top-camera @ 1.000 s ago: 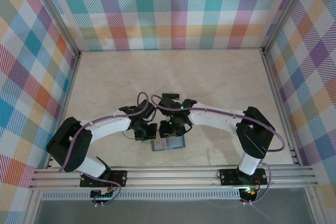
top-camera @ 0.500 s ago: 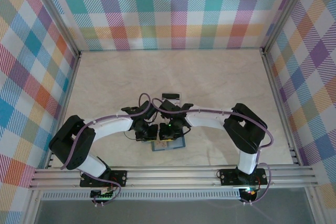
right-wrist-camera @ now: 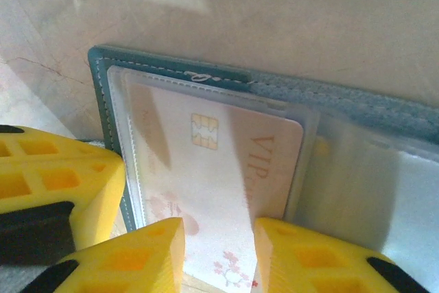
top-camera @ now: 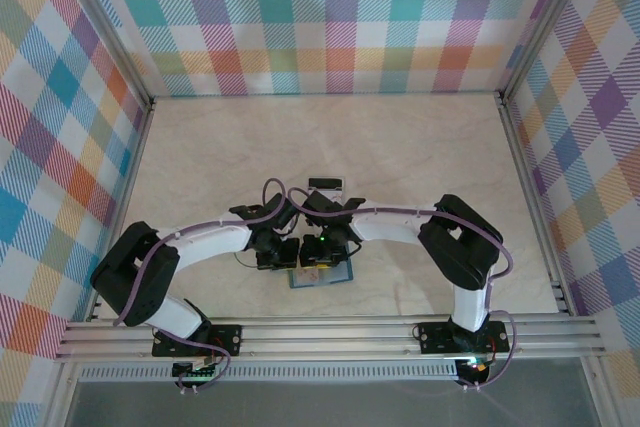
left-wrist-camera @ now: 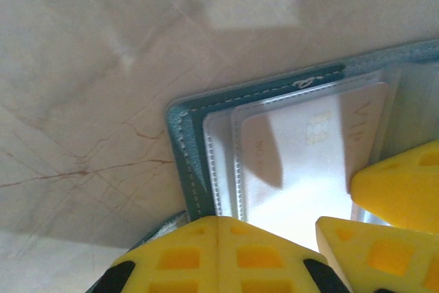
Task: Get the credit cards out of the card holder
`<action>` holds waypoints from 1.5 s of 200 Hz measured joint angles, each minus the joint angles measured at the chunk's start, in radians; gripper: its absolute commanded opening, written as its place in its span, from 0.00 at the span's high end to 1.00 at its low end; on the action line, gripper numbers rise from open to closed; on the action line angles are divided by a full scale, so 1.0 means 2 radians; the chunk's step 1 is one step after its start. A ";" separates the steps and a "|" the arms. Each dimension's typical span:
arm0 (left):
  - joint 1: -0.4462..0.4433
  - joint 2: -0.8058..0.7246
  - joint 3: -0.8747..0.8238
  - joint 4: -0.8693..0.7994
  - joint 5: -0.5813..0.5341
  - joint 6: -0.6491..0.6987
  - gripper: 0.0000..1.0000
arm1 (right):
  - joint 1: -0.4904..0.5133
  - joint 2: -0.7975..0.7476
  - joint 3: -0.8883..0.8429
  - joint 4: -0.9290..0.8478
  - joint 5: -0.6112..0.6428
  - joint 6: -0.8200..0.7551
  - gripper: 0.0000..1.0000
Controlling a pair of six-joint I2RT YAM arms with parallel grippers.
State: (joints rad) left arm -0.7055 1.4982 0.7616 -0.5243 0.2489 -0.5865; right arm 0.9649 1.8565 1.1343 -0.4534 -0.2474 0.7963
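Beige marbled table, plaid walls on three sides. The left arm and right arm fold inward and meet low at the near centre.

Card holder: teal, lying open and flat just beyond the front rail, between the two bases. From above, the wrists cover most of it; a blue strip along its near edge and right corner shows. Long axis runs left to right, roughly along the table's near edge.

Clear sleeve inside the holder, its near part washed out by glare.

Credit card sits in the sleeve: pale pink, gold chip, "VIP" lettering, floral print at its near end. Its long axis crosses the holder's, and the chip end points to the stitched rim. The near end is cut off by the frame.

Left gripper: fingers pressed together, tips at the holder's edge; contact hard to judge.

Right gripper: fingers narrowly parted over the card's near end, card surface showing in the gap.

Small pale rectangle with a dark far edge lies on the table beyond the wrists, too small to identify.
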 measured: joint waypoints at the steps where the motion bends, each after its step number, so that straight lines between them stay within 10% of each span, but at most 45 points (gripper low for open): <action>1: 0.000 0.000 0.000 0.000 0.000 0.000 0.98 | 0.000 0.000 0.000 0.000 0.000 0.000 0.63; 86: -0.002 -0.009 -0.002 -0.018 -0.006 0.000 0.98 | 0.000 -0.019 0.000 -0.017 0.017 0.000 0.55; 177: -0.003 -0.019 0.000 0.032 0.031 -0.034 1.00 | -0.001 -0.032 -0.008 -0.025 0.037 -0.003 0.82; 300: -0.004 0.022 -0.001 0.067 0.049 -0.047 1.00 | -0.005 -0.032 -0.019 -0.008 0.041 -0.004 0.81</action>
State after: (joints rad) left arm -0.7132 1.5417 0.7597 -0.3897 0.3473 -0.6807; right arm 0.9554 1.7924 1.0954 -0.4702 -0.1658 0.7883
